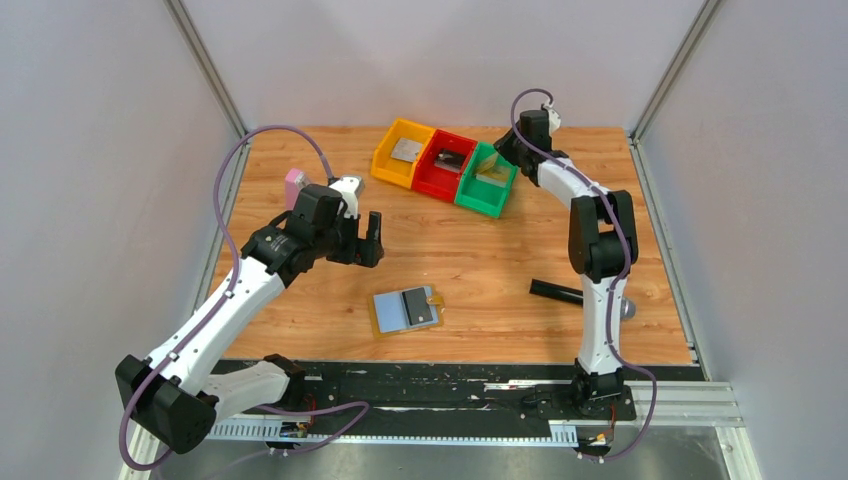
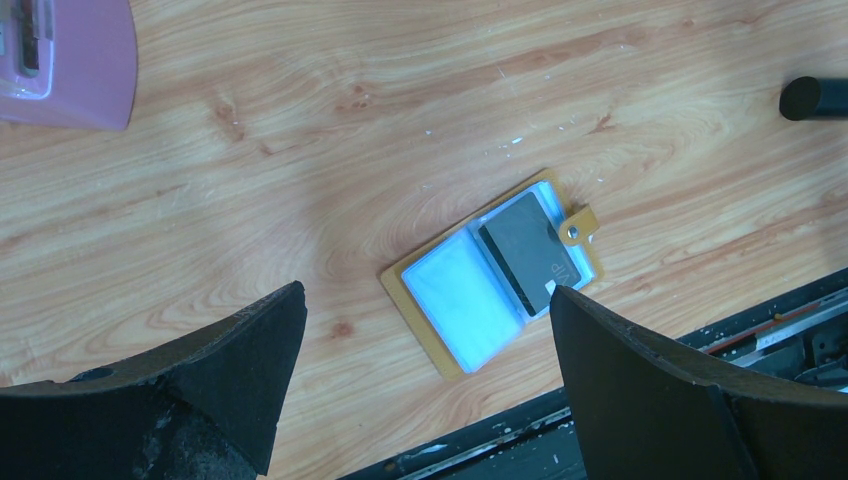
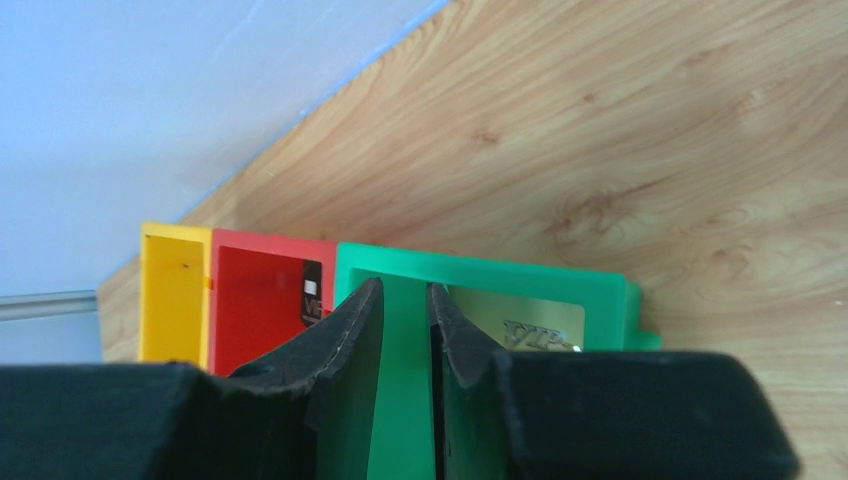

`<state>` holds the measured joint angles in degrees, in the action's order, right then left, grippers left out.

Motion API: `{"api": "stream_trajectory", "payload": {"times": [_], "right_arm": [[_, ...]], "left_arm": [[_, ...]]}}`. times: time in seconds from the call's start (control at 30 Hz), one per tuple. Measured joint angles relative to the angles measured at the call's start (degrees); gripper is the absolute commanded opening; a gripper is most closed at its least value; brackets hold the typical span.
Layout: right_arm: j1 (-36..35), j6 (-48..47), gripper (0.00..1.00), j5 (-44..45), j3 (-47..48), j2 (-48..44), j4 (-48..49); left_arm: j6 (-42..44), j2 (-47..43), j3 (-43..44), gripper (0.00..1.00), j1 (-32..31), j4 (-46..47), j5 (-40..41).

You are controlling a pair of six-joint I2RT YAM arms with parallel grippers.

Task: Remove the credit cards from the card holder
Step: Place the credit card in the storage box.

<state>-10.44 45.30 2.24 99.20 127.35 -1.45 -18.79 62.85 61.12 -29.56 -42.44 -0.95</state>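
right gripper (image 3: 405, 290) barely parted, empty over the far-edge green bin (image 3: 480, 272), left gripper (image 2: 425, 292) wide open, I bet the unpinned card holder (image 2: 452, 300) lifts with the dark grey card (image 2: 525, 258)

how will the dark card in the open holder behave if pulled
The dark grey card looks thin and flat, probably light and stiff. Lying flush in the glossy sleeve of the card holder, it likely slides, not lifts. The loose holder may drag along.

Mustard-tan card holder (image 2: 465, 300), light blue inside; dark grey card (image 2: 525, 250)
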Motion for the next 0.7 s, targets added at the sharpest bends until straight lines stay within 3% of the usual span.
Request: {"api": "stream_trajectory", "payload": {"times": [0.37, 0.7], "right_arm": [[-0.8, -6.1, 0.23, 0.8, 4.4, 1.2, -9.9], [-0.8, -8.9, 0.13, 2.1, 5.1, 2.8, -12.7]], "left_arm": [[0.0, 0.0, 0.0, 1.0, 0.0, 0.0, 0.0], [0.0, 0.2, 0.0, 1.0, 0.0, 0.0, 0.0]]}}
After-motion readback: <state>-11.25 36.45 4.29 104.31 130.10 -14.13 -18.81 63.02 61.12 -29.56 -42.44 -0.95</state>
